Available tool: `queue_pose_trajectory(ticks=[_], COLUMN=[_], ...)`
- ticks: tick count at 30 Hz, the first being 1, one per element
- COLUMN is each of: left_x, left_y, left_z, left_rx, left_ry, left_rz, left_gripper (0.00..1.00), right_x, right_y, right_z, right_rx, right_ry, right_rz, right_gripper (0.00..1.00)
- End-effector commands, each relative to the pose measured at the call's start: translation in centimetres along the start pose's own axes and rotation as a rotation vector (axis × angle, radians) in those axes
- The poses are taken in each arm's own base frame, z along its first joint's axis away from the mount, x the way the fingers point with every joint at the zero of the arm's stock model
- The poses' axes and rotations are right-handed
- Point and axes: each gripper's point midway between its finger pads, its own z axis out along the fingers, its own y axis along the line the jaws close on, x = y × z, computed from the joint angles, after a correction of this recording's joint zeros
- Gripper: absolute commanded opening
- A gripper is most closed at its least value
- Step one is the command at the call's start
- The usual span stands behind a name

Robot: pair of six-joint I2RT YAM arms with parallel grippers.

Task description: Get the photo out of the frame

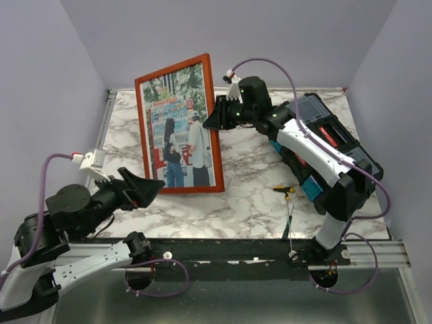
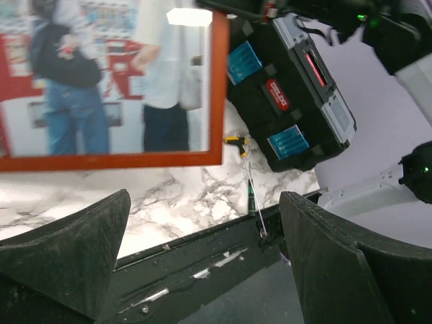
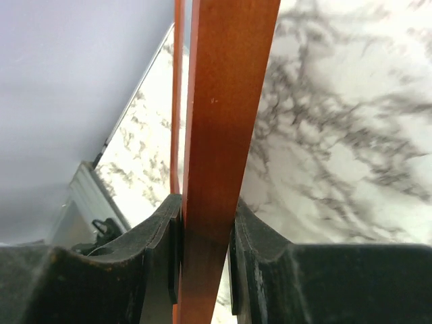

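From above: gripped the frame (image 1: pixel 187 191), photo (image 1: pixel 177 128) inside, at its 3 o'clock edge with the right jaws, over the marble surface (image 1: pixel 250 196); held the left jaws open at its 7 o'clock, clear of it. Left wrist: saw jaws spread wide, frame at 11 o'clock, toolbox (image 2: pixel 290 94) at 1 o'clock. Right wrist: pinched the frame's rail between both jaws.

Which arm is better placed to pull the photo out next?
Likely left: the left gripper is open and free near the orange-red wooden picture frame; the right gripper is shut on its side rail.
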Motion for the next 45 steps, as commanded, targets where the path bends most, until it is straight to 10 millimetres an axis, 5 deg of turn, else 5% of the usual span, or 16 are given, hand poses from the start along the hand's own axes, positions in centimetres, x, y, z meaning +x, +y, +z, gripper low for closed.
queue_pose_trajectory(ticks=[1, 9, 14, 22, 37, 45], left_x=[-1.3, -1.1, -1.5, -2.6, -3.7, -3.3], left_y=[3.9, 6.3, 6.4, 6.4, 8.5, 8.5], left_z=[-2.7, -4.0, -4.6, -5.4, -6.9, -6.8], left_rx=[-0.111, -0.143, -0.136, -0.126, -0.159, -0.144], left_ry=[-0.079, -0.123, -0.144, -0.186, -0.29, -0.278], left_rz=[0.039, 0.018, 0.01, -0.001, -0.057, -0.074], left_gripper=[0.96, 0.95, 0.95, 0.95, 0.94, 0.93], right_x=[-8.1, -15.7, -14.4, -3.4, 18.2, 24.6], right_y=[-0.2, 3.3, 5.3, 6.4, 9.7, 7.9], right_z=[-5.8, -10.7, -8.8, -0.8, 4.9, 8.2], right_rx=[0.192, 0.279, 0.417, 0.534, 0.284, 0.196], right_ry=[-0.221, -0.36, -0.323, -0.182, -0.167, -0.194], right_rz=[-0.317, -0.601, -0.794, -1.022, -1.568, -1.736], right_gripper=[0.01, 0.01, 0.01, 0.01, 0.01, 0.01])
